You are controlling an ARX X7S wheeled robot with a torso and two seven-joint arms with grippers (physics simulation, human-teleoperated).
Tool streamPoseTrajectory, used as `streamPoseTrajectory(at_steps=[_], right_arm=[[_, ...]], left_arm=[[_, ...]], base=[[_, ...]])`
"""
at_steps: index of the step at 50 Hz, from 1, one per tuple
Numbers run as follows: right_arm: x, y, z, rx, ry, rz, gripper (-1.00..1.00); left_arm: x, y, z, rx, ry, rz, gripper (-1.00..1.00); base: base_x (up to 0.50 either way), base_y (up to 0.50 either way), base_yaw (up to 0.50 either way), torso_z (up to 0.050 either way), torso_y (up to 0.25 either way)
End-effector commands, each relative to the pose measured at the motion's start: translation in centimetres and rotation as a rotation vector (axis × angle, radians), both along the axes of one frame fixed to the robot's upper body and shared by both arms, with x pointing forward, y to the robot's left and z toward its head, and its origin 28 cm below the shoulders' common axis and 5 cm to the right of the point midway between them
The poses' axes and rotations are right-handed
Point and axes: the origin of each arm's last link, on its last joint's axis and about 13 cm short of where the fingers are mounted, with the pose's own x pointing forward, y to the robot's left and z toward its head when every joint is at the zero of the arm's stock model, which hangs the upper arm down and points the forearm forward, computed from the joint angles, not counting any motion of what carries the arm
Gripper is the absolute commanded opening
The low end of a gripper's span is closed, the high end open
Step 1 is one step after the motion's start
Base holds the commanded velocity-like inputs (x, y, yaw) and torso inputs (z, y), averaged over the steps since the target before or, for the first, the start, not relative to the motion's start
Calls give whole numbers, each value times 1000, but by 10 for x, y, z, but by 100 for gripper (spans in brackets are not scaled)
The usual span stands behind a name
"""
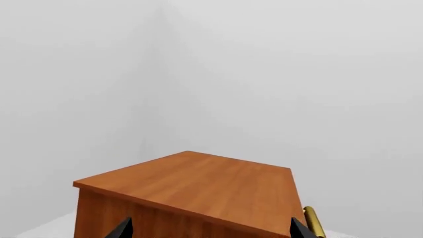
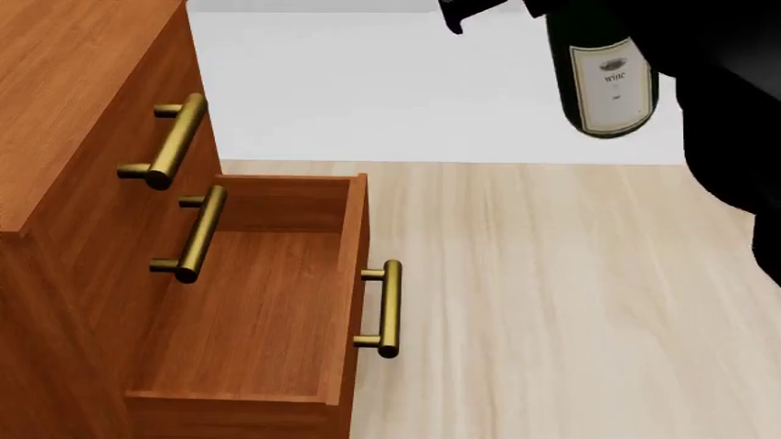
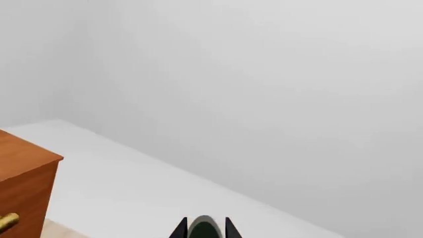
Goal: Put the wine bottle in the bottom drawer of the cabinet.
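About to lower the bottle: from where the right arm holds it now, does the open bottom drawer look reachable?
Probably yes. The bottom drawer is pulled out with nothing visible inside, and only bare tabletop lies between it and the wine bottle, held high in the right gripper. It must travel left and down.

The cabinet (image 2: 73,110) is reddish-brown wood with fine straight grain and a smooth satin finish. The bottom drawer (image 2: 251,302), at seven o'clock in the head view, is the same wood inside and out. Its brass bar handle (image 2: 386,308) is polished metal with soft highlights. The wine bottle (image 2: 601,69), at one o'clock, is glossy dark-green glass with a matt white paper label. The tabletop (image 2: 573,302) is pale matt wood.
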Motion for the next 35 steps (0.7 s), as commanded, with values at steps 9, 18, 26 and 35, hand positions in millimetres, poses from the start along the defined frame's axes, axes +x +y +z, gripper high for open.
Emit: streamPoseTrajectory(at_steps=[9,18,26,35], right_arm=[[19,27,22,28,27,86,-100],[29,37,30,82,105,120,-100],[30,47,35,68,138,121,-100],[35,57,45,77,176,163,-100]], left_arm=[[-2,1,-1,-15,-9,-5,100],[-2,3,-1,-8,-9,6,100],[-2,3,-2,-18,-11,0,100],[-2,3,-2,-15,-11,4,100]], base=[[0,0,0,0,1],[0,0,0,0,0],[0,0,0,0,1],[0,0,0,1,0]])
